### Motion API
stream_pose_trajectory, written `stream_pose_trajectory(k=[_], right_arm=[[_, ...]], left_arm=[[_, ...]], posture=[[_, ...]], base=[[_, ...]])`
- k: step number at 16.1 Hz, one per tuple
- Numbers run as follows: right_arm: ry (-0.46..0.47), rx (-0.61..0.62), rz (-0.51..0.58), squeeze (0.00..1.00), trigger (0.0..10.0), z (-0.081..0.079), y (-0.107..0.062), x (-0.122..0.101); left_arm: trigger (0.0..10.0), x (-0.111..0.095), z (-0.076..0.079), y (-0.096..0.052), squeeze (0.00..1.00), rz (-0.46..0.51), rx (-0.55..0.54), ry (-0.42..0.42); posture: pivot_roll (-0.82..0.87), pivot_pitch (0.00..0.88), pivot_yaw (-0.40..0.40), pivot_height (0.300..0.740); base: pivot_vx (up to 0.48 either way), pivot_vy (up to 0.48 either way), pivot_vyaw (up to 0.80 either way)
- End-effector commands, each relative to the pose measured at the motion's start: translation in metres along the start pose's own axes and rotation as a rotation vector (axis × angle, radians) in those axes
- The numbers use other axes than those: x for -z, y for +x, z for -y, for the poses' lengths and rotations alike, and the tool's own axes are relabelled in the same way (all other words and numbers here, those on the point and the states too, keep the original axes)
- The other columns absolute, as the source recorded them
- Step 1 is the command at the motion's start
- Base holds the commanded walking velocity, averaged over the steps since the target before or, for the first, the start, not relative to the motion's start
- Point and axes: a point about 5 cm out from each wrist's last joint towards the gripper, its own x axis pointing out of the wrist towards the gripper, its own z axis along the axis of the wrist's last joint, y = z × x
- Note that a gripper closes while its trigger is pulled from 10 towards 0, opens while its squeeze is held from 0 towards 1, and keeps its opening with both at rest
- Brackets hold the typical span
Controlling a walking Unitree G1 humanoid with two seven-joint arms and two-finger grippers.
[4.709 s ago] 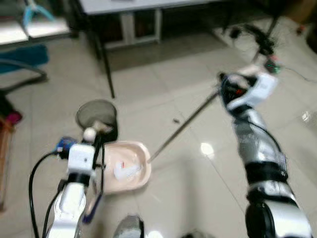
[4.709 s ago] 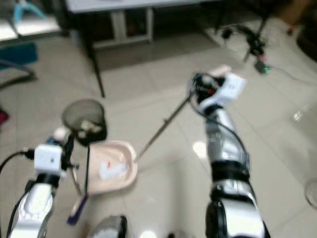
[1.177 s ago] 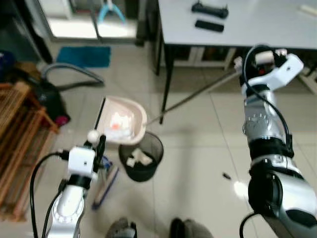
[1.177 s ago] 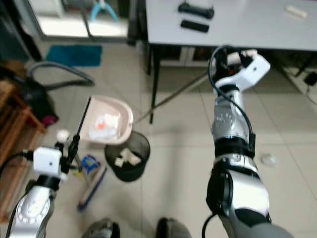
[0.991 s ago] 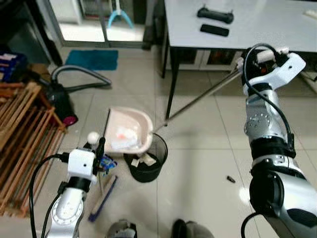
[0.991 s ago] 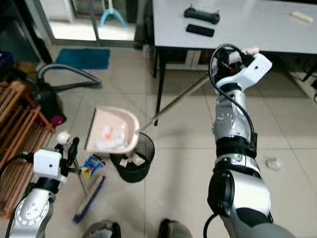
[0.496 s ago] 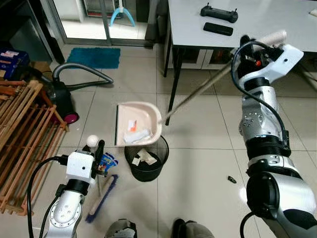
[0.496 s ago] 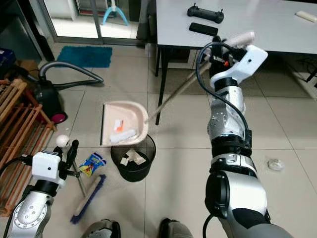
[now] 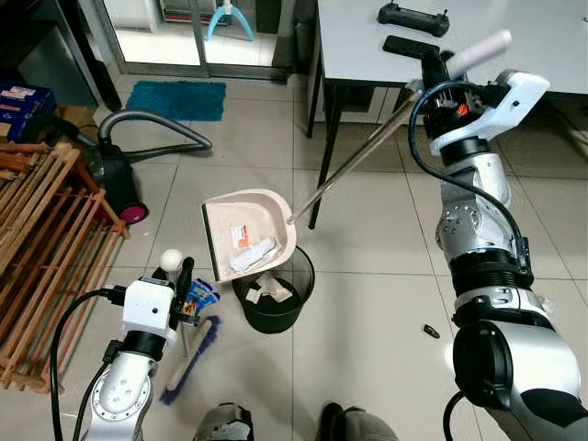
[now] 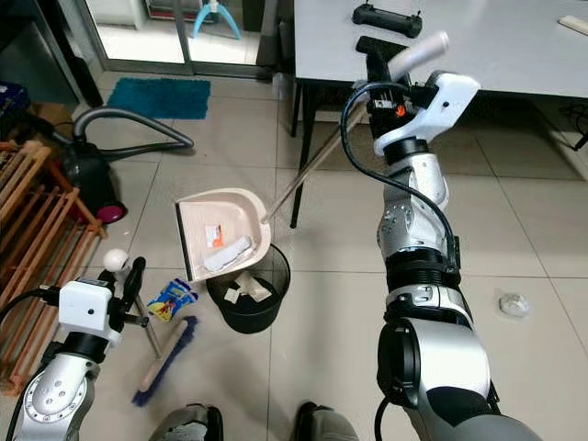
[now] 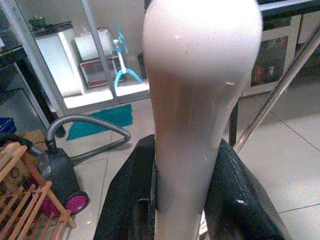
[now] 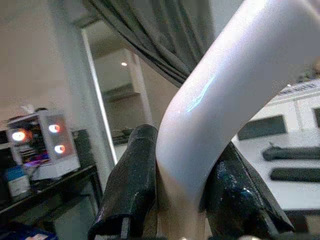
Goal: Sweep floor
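The right claw (image 10: 404,73) is pinched on the pale grip of the dustpan handle (image 9: 363,152), raised just in front of the worktop (image 10: 514,41) edge. The long handle slopes down from it to the dustpan (image 9: 248,234), which hangs tilted mostly beyond and left of the black bin (image 9: 273,299), its open lip facing left, away from the bin. Paper scraps (image 9: 253,253) lie in the pan; more are already in the bin.

The left claw (image 9: 184,280) is closed around the broom handle (image 11: 197,100), low and to the left of the bin, with the broom head (image 9: 188,363) resting on the floor just beside a blue wrapper (image 9: 197,296).

The likeliest fault, I judge, is spillage: the pan's lip sits out to the left of the bin, not over it, so a quick tip could drop scraps onto the tiles. The handle also passes close to the worktop leg (image 9: 317,184); a swing toward it could knock the pan.

Open tiles lie right of the bin. Left of it, a wooden rack (image 9: 41,248) and a vacuum cleaner (image 9: 115,179) crowd the room.
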Motion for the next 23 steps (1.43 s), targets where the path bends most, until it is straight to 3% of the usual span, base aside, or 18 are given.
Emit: stream_pose_trajectory(k=[1,3,9,12,16,23], right_arm=[[-0.01,-0.032,0.095,0.0,10.0,-0.001,0.006,-0.018],[-0.016,-0.068,0.09,0.0,10.0,0.002,0.005,-0.021],[-0.148,-0.232,0.053,0.0,10.0,0.005,-0.003,-0.026],[-0.243,-0.302,0.079,0.0,10.0,-0.006,-0.009,-0.025],[-0.288,-0.325,0.133,0.0,10.0,-0.015,-0.016,-0.026],[-0.351,-0.427,0.134,0.0,10.0,-0.038,-0.036,-0.02]], left_arm=[[10.0,0.004,0.005,-0.002,0.0,-0.024,0.02,-0.003],[10.0,0.004,0.005,-0.002,0.0,-0.023,0.02,-0.004],[10.0,0.004,0.006,-0.002,0.0,-0.027,0.031,-0.005],[10.0,0.004,0.007,-0.001,0.0,-0.026,0.037,-0.004],[10.0,0.004,0.008,0.0,0.0,-0.025,0.043,-0.003],[10.0,0.004,0.006,0.0,0.0,-0.025,0.048,0.003]], posture=[[0.1,0.144,-0.019,0.74],[0.1,0.145,-0.018,0.74],[0.09,0.144,-0.01,0.74],[0.09,0.146,-0.007,0.74],[0.09,0.148,-0.006,0.74],[0.09,0.156,-0.003,0.74]], base=[[0.0,0.0,0.0],[0.0,0.0,0.0],[0.0,0.0,0.0],[0.0,0.0,0.0],[0.0,0.0,0.0],[0.0,0.0,0.0]])
